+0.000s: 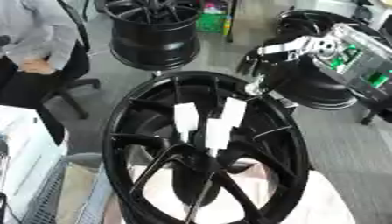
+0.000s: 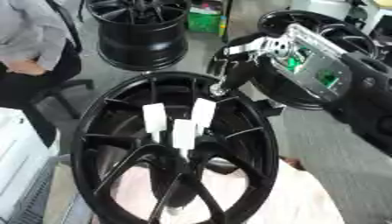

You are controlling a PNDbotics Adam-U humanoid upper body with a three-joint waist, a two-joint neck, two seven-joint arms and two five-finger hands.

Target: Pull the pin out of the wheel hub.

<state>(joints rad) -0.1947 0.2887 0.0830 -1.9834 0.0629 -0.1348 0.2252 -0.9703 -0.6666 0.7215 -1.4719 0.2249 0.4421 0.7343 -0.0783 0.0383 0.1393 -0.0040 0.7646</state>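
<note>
A large black wheel hub lies face up in the middle, with three white tags stuck on its spokes. The small silver tip of my right thumb is over the rim's upper right edge. My right arm comes in from the upper right, its silver wrist above the rim. My right hand reaches toward the white tags with its dark fingers open and empty. The thumb's tip hovers above the rim. My left hand shows in neither view.
A second black wheel stands on the floor at the back, and a third one lies behind my right arm. A person sits on a chair at the far left. A white cabinet is at the lower left.
</note>
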